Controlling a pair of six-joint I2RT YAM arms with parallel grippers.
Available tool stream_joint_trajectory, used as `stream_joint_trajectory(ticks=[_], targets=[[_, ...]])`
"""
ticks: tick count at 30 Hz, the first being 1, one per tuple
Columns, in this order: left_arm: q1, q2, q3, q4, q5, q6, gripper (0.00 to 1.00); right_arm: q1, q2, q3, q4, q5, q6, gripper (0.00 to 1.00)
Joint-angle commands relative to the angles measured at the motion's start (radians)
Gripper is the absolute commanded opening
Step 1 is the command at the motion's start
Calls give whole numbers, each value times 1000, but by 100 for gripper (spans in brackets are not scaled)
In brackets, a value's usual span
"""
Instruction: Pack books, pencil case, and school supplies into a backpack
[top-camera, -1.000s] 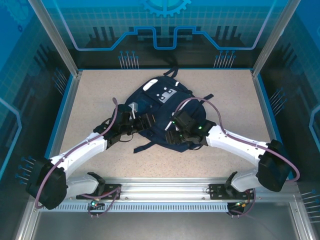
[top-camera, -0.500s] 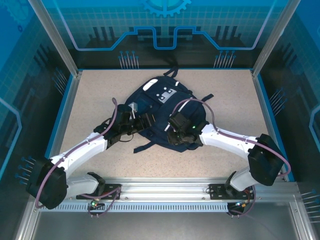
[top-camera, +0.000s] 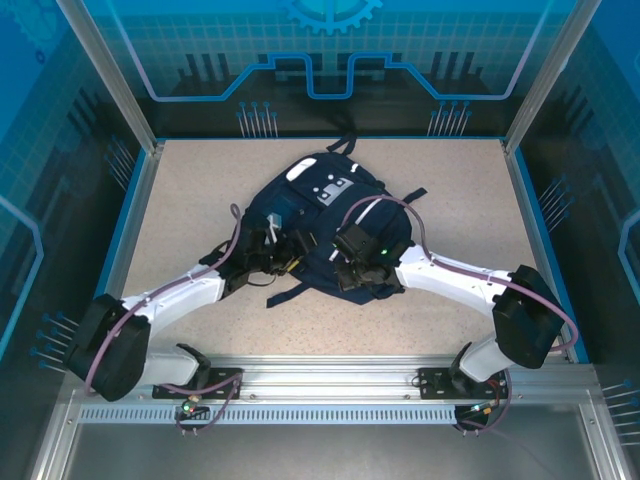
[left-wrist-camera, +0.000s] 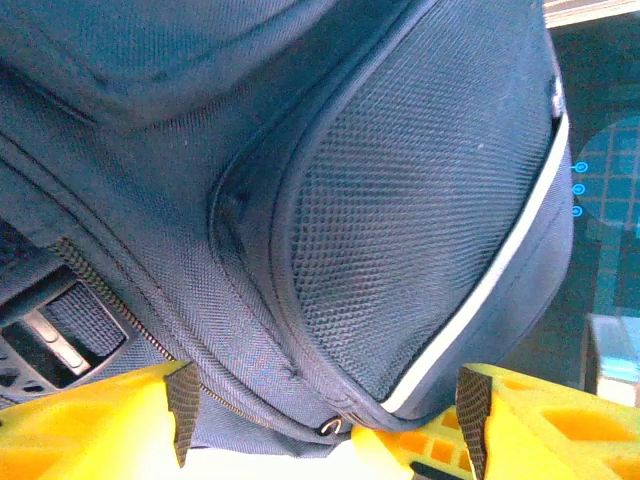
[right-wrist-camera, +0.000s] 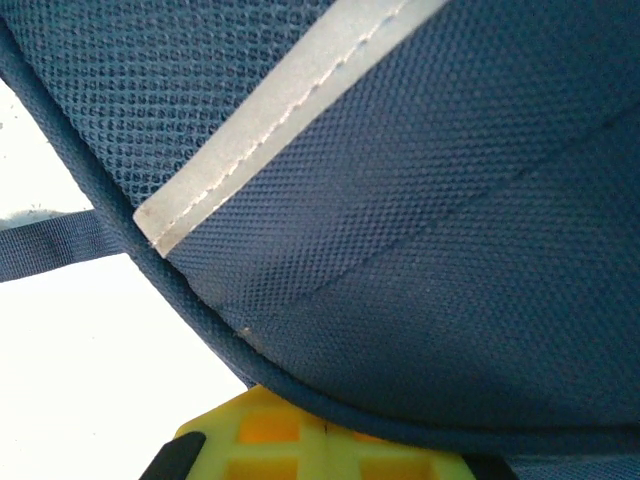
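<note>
I am angling my left arm (top-camera: 175, 293) and right arm (top-camera: 450, 280) inward, left tool (top-camera: 283, 250) spread wide, right tool (top-camera: 350, 272) pinched closed.

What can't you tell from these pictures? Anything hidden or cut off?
1. Books: top view; whether any lie inside the backpack is hidden by its fabric and by the left arm and right arm over it.
2. Right jaws: right wrist view; whether they pinch fabric is cut off by the bottom edge.
3. Buckle: left wrist view; cut off by the left edge.
</note>
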Motion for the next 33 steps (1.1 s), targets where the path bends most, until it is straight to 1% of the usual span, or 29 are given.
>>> stream_joint_trajectory(ticks=[1,3,5,8,9,12,15,17,22,26,29,33], targets=[[-24,49,17,84,33,-69,68,2,-19,43,0,37,-13,1],[-34,86,30,93,17,-93,63,2,-22,42,4,37,-12,1],[-34,125,37,123,6,-130,55,3,-24,43,5,37,-11,1],[-34,170,50,131,-22,-159,39,1,-30,37,1,49,-4,0],[-34,177,52,127,-35,-162,32,-1,-36,32,-2,55,-1,0],[-32,172,50,80,-79,-151,16,-15,-67,9,-17,76,3,0],[-21,145,51,-2,-115,-115,6,-64,-118,-36,-18,75,-6,0],[-13,122,47,-48,-127,-92,1,-112,-149,-62,-14,61,-17,0],[22,52,31,-141,-140,-30,0,-251,-189,-78,0,13,-53,0],[75,-1,45,-233,-129,59,0,-328,-161,-16,-25,-18,-59,0],[126,-11,77,-299,-107,141,0,-327,-134,26,-26,-62,-68,0],[202,23,151,-368,-79,241,1,-272,-117,32,12,-131,-71,0]])
